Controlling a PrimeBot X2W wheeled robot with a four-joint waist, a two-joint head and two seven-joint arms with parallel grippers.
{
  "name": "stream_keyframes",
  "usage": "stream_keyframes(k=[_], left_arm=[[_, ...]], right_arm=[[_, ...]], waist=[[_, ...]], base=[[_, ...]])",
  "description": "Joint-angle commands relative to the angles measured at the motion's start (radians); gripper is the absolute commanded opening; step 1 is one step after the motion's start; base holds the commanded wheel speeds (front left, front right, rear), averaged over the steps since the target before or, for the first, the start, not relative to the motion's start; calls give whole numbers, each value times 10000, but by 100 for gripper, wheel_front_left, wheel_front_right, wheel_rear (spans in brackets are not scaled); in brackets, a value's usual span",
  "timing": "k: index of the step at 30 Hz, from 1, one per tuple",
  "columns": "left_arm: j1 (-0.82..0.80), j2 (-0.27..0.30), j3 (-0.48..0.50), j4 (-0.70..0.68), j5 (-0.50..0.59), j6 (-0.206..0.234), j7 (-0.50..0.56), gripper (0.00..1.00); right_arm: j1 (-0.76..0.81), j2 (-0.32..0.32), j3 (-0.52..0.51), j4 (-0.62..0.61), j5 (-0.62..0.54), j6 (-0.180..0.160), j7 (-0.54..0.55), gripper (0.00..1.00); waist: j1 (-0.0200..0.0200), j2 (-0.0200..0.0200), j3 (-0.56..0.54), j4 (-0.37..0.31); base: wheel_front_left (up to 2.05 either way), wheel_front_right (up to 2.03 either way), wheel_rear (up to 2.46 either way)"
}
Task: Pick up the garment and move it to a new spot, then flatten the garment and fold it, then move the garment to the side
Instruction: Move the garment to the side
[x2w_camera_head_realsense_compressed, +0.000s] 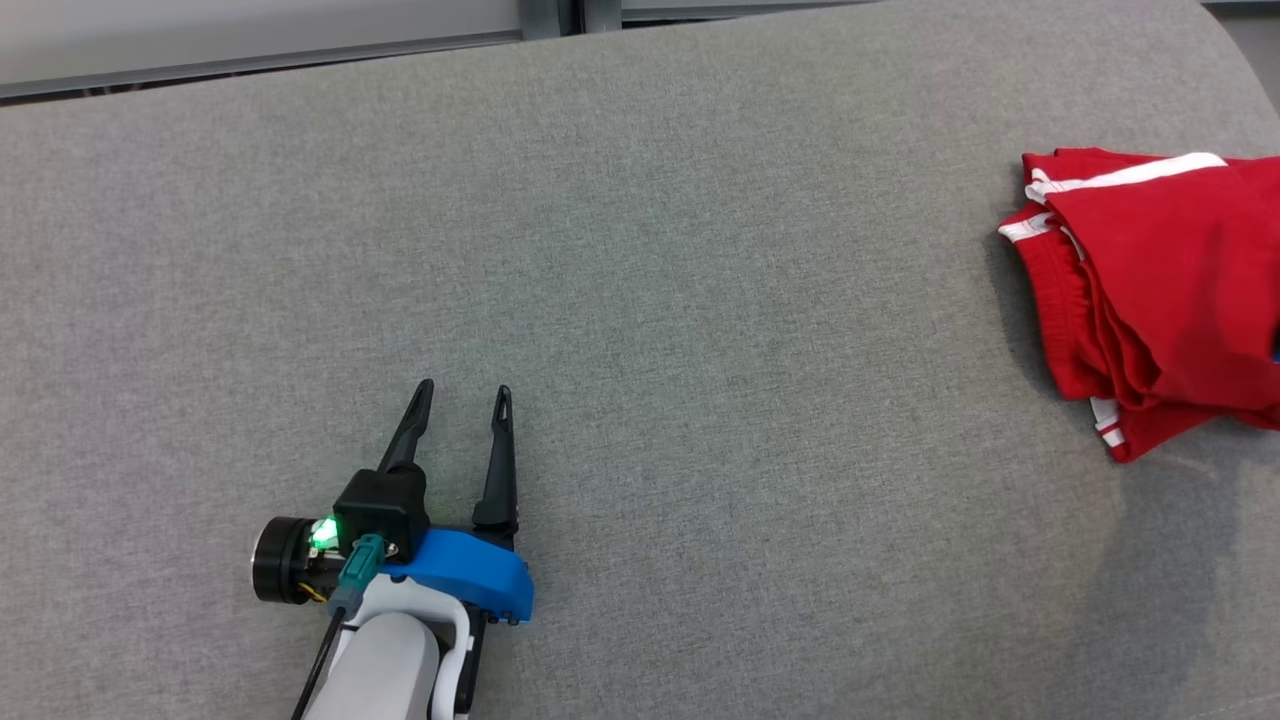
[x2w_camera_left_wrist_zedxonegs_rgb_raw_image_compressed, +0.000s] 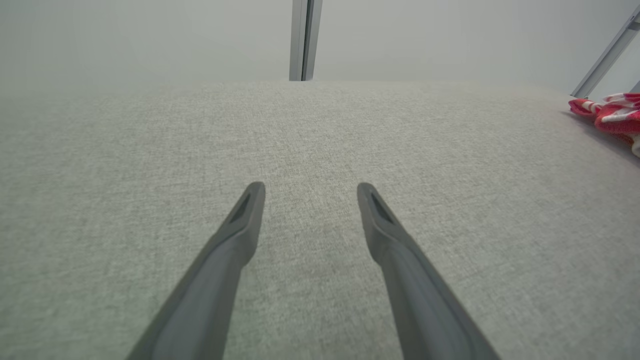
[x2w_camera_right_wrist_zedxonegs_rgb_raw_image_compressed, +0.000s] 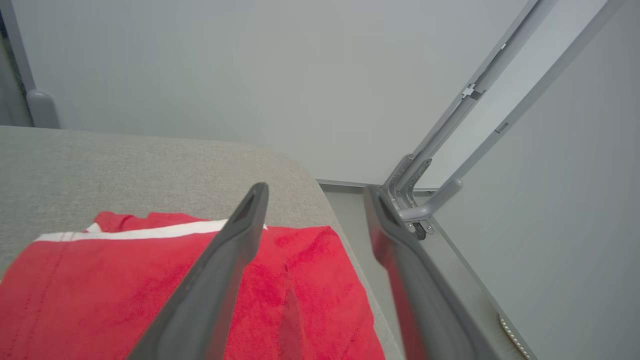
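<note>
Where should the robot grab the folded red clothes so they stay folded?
Probably the stacked hem edges of the red garment, facing the middle of the grey surface. All layers meet there, so the right pincer could come in from that side and pinch them together.

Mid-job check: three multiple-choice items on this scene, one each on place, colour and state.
1. In the head view, where on the grey surface is the garment? A centre B lower left C far right
2. What colour are the garment's stripes? A white B blue C yellow
3. How do the right gripper's fingers stand? A shut on the garment B spread, nothing between C shut on nothing
Answers: 1 C, it lies at the far right. 2 A, white bands cross the red cloth. 3 B, the right wrist view shows a gap between them.
</note>
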Motion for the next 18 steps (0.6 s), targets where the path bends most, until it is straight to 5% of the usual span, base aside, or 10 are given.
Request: stream_keyframes(k=[1,10,18], left_arm=[[-51,-3,59,-45,16,49,-23,100],[273,5,317,-206,-102,382,-23,100],[557,-1,641,-275,-63,653,-23,100]], right_arm=[[151,270,-76,-180,-28,1,-8,100],[1930,2732,325,-3022,921,1,-6,100],[3836,3345,1595,-3893,1994,1,-8,100]], waist=[[1,0,-50,-23],[1,0,-648,125],[1,0,-1155,734]], base=[[0,0,0],[0,0,0],[0,0,0]])
